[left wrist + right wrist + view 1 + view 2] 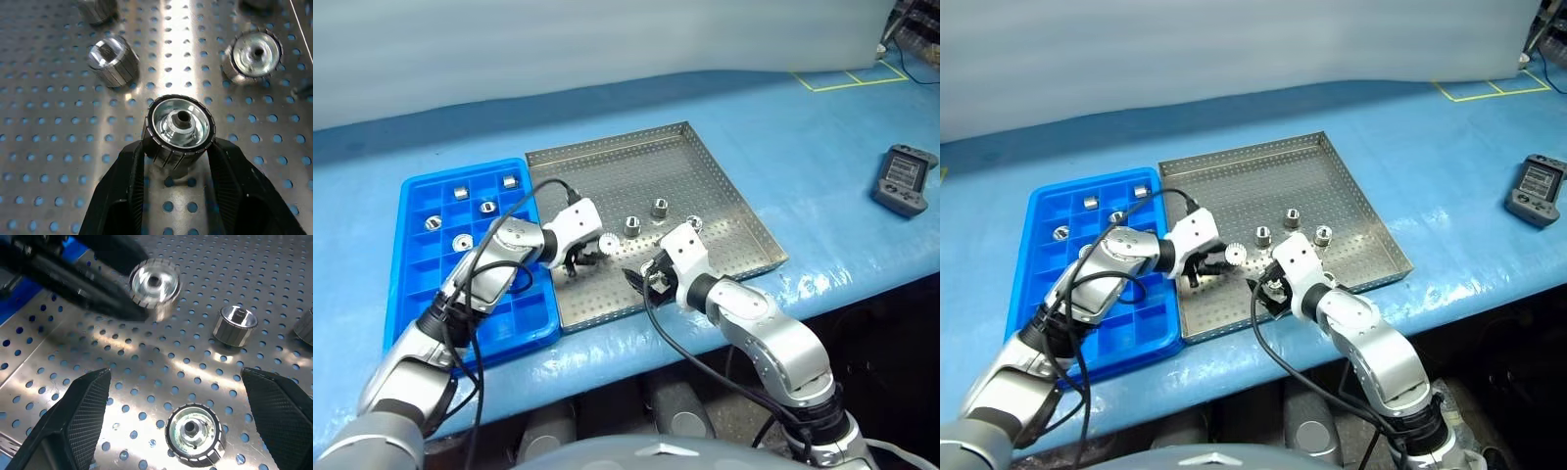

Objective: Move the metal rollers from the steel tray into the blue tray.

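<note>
On the left of the desk [822,127] sits the blue tray [411,294], with several metal rollers [461,192] already dropped one per compartment (the grid keeps them apart). Just right of it, over the near part of the steel tray [705,157], the left gripper [178,161] has its fingers [127,186] clamped on the ribbed sides of one roller [180,128], its bore facing the wrist, apparently ready for the carry to the blue tray. Further right the right gripper [188,406] hovers with fingers wide, straddling another roller [194,433] still on the perforated floor, probably lined up for the next grasp
</note>
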Robot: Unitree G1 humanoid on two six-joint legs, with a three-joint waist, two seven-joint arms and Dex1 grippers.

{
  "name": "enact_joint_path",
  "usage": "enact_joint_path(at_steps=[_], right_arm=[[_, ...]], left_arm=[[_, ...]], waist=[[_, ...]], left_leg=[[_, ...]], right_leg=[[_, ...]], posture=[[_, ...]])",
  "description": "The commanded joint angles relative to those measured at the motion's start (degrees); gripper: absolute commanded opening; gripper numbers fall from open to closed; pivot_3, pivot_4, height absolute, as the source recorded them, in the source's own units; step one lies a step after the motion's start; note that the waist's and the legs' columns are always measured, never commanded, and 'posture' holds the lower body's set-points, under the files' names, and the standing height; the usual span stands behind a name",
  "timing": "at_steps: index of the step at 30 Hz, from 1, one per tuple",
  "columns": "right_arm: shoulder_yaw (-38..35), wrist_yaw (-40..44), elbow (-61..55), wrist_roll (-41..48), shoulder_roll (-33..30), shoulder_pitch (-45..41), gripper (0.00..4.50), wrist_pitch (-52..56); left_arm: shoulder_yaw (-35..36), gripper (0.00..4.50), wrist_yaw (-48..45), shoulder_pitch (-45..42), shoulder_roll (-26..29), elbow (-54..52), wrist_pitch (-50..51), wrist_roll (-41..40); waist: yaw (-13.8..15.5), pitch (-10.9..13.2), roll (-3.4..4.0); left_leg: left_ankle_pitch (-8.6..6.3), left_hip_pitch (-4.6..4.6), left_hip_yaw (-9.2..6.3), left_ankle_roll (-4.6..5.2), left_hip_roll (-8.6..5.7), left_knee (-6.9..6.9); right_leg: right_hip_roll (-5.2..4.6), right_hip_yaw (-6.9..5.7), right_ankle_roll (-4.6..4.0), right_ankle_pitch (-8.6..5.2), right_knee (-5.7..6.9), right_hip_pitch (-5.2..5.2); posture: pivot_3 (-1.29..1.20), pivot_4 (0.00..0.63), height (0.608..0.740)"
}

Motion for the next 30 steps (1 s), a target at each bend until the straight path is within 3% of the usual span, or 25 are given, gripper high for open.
enact_joint_path(at_steps=[1, 7, 13, 19, 29, 30], right_arm=[[0.98, 1.14, -0.86, 0.51, 0.09, -1.07, 4.5, -1.63], [3.2, 3.52, 0.84, 0.02, -1.07, -2.35, 4.5, -4.05], [4.93, 5.42, 3.39, 0.03, -0.96, -4.41, 4.5, -5.62], [5.69, 6.2, 3.99, -0.4, -1.26, -5.0, 4.5, -6.05], [5.1, 4.69, 2.27, -1.23, -1.47, -3.22, 4.5, -5.65], [5.03, 4.49, 2.07, -1.36, -1.49, -2.98, 4.5, -5.63]], left_arm=[[16.34, 1.63, 13.1, 4.34, -5.33, -10.64, 5.22, -3.17], [25.33, 1.63, 26.41, 18.46, -10.84, -25.26, 4.9, -0.31], [33.19, 1.63, 39.46, 25.17, -21.08, -26.88, 2.94, -0.01], [36.43, 1.63, 47.36, 26.94, -21.97, -22.67, 1.01, 4.57], [34.21, 1.63, 48.45, 27.99, -21.6, -18.83, 3.56, 4.3], [34.36, 2.35, 49.28, 28.06, -22.07, -19.09, 3.99, 4.52]], waist=[[0.18, 0.0, 0.0], [1.81, -0.01, 0.01], [5.04, -0.01, -0.04], [5.84, -0.03, -0.05], [5.55, -0.05, -0.03], [5.48, -0.05, -0.03]], left_leg=[[0.0, 0.0, 0.0, 0.0, 0.0, 0.01], [0.0, 0.1, 0.04, 0.0, 0.0, -0.01], [0.0, 0.36, -0.06, 0.01, -0.04, 0.15], [0.01, 0.44, -0.12, -0.01, -0.04, 0.18], [0.0, 0.45, -0.12, -0.01, -0.05, 0.14], [0.0, 0.45, -0.11, -0.01, -0.05, 0.14]], right_leg=[[0.0, 0.0, 0.01, 0.01, 0.0, 0.01], [0.01, 0.06, -0.01, 0.02, 0.01, 0.06], [-0.01, -0.04, -0.03, 0.01, -0.1, 0.5], [0.0, -0.1, -0.13, -0.05, -0.09, 0.6], [-0.01, -0.11, -0.15, -0.06, -0.12, 0.61], [-0.01, -0.11, -0.16, -0.06, -0.11, 0.61]], posture=[[-0.1, 0.15, 0.74], [-0.05, 0.15, 0.74], [0.02, 0.15, 0.74], [0.0, 0.15, 0.74], [-0.05, 0.15, 0.74], [-0.07, 0.15, 0.74]])
